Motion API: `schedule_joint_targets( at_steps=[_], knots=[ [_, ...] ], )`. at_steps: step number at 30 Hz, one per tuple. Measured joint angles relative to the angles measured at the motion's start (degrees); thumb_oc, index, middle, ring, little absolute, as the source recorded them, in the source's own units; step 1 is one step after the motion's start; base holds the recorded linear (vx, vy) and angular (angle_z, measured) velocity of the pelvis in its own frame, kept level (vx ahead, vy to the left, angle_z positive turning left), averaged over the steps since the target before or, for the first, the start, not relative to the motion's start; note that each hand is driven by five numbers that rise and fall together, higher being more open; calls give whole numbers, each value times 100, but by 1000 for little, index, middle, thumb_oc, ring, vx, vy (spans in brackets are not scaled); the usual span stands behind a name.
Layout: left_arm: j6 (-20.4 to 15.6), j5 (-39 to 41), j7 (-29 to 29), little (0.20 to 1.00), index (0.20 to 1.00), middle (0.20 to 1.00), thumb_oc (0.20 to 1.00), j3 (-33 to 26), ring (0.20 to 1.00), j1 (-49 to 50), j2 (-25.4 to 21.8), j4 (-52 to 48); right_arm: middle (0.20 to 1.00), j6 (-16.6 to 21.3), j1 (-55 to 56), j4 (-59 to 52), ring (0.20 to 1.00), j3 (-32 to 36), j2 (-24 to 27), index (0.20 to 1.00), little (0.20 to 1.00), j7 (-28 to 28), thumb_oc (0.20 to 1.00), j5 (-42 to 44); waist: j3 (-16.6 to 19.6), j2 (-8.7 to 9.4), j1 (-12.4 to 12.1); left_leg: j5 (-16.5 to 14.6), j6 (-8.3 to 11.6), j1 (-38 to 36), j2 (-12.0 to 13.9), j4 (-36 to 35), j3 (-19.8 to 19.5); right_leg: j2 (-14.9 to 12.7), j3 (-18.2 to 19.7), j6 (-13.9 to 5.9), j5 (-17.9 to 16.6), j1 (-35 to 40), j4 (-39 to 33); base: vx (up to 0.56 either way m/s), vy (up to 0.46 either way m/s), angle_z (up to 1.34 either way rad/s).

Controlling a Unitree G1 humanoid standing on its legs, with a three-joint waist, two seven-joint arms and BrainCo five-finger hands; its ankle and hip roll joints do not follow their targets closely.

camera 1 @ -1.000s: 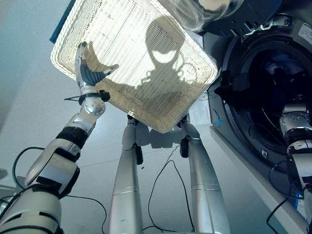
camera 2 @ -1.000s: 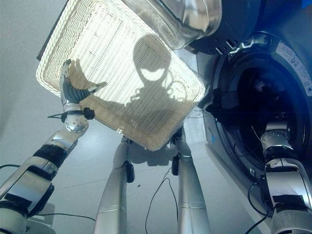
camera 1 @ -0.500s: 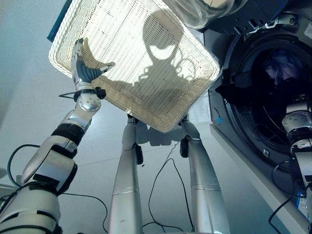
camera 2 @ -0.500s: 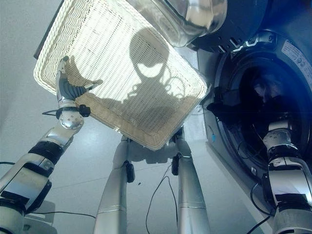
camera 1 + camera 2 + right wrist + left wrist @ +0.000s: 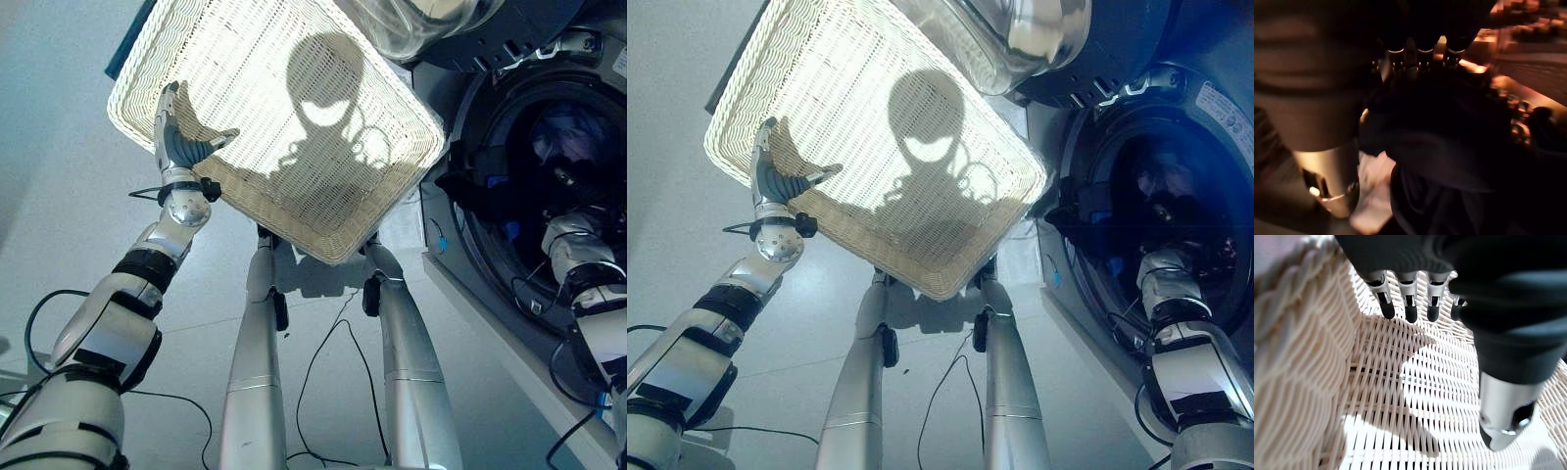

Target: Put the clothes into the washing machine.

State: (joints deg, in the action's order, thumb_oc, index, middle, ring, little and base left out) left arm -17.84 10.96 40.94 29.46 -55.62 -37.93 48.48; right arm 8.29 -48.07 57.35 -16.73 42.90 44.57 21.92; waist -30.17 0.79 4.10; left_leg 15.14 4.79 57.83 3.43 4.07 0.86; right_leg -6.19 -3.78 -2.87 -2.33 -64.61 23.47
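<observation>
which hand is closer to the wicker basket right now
Left. The left hand hangs over the wicker basket near its rim; the right hand is apart from it, inside the washing machine drum among clothes.

pale floor (image 5: 59,147), wicker basket (image 5: 294,117) above

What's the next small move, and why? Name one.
Probably draw the right hand back out of the washing machine: it is inside the drum with dark clothes lying before it, and the basket looks empty.
</observation>
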Motion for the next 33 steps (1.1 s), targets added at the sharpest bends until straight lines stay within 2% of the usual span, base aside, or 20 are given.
schedule_joint_targets(
  at_steps=[4, 7, 12, 18, 24, 27, 29, 32, 33],
  knots=[
    [-6, 0, 28, 1000, 1000, 1000, 1000, -161, 1000, 122, 26, -7, 1000, 51, 217, -449, 1000, -213, -124, 1000, 1000, 314, 1000, -838, 0, 0, 66, 4, -17, -7, -5, -4, 51, -3, 33, -10, 8, -9, -4, -16, 44, -2],
    [-37, -3, 30, 1000, 1000, 1000, 1000, -284, 1000, 222, 59, -6, 1000, 75, 367, -673, 1000, -208, -209, 1000, 1000, 423, 1000, -1006, 0, 0, 132, 0, -18, -42, -7, 12, 52, -2, 36, 4, 2, 34, -4, -13, 28, 1],
    [-44, -14, -145, 1000, 1000, 1000, 1000, -393, 1000, 779, 375, -18, 1000, 151, 1088, -1244, 1000, -402, -532, 1000, 1000, 510, 1000, -1647, 0, 5, 292, -56, -26, -506, -22, -2, 120, -3, 104, -25, 30, 458, -17, -29, 38, -3],
    [-90, -8, -495, 1000, 1000, 1000, 1000, -531, 1000, 1485, 645, 18, 1000, 152, 1718, -1199, 1000, -662, -800, 1000, 1000, 381, 1000, -2346, 2, 5, 280, -164, -50, -1157, -4, -34, 205, 5, 161, -64, 49, 1109, -136, -36, 36, -5],
    [-269, -17, -892, 1000, 1000, 1000, 1000, -617, 1000, 2235, 912, 74, 1000, 155, 2300, -984, 1000, -797, -1125, 1000, 1000, 171, 1000, -2720, 13, -4, 130, -235, -80, -2116, -21, -169, 217, -3, 147, -110, 64, 2138, -397, -4, 4, 0],
    [-392, -96, -1242, 1000, 1000, 1000, 1000, -785, 1000, 2965, 1074, 164, 1000, 165, 2676, -852, 1000, -830, -1287, 1000, 1000, -153, 1000, -2929, 3, -19, -69, -260, -99, -3042, -38, -376, 206, -21, 112, -169, 117, 3094, -636, 8, -1, 4],
    [-451, -159, -1345, 1000, 1000, 1000, 1000, -822, 1000, 3270, 1081, 197, 1000, 247, 2831, -790, 1000, -829, -1313, 1000, 1000, -306, 1000, -2975, 16, -33, -207, -365, -111, -3383, -28, -438, 187, -39, 74, -188, 167, 3475, -745, 17, -15, 9],
    [-543, -302, -1528, 1000, 1000, 1000, 1000, -884, 1000, 3904, 1161, 382, 1000, 385, 3135, -467, 1000, -765, -1532, 1000, 1000, -808, 1000, -2980, 20, -59, -243, -358, -93, -4151, 22, -685, 172, -25, -67, -223, 126, 4369, -1120, 83, -49, 14],
    [-555, -329, -1667, 1000, 1000, 1000, 1000, -906, 1000, 4173, 1243, 525, 1000, 480, 3358, -311, 1000, -733, -1652, 1000, 1000, -1155, 1000, -2952, 24, -82, -269, -362, -87, -4598, 42, -824, 152, -9, -149, -225, 80, 4900, -1403, 143, -48, 14]
  ],
)
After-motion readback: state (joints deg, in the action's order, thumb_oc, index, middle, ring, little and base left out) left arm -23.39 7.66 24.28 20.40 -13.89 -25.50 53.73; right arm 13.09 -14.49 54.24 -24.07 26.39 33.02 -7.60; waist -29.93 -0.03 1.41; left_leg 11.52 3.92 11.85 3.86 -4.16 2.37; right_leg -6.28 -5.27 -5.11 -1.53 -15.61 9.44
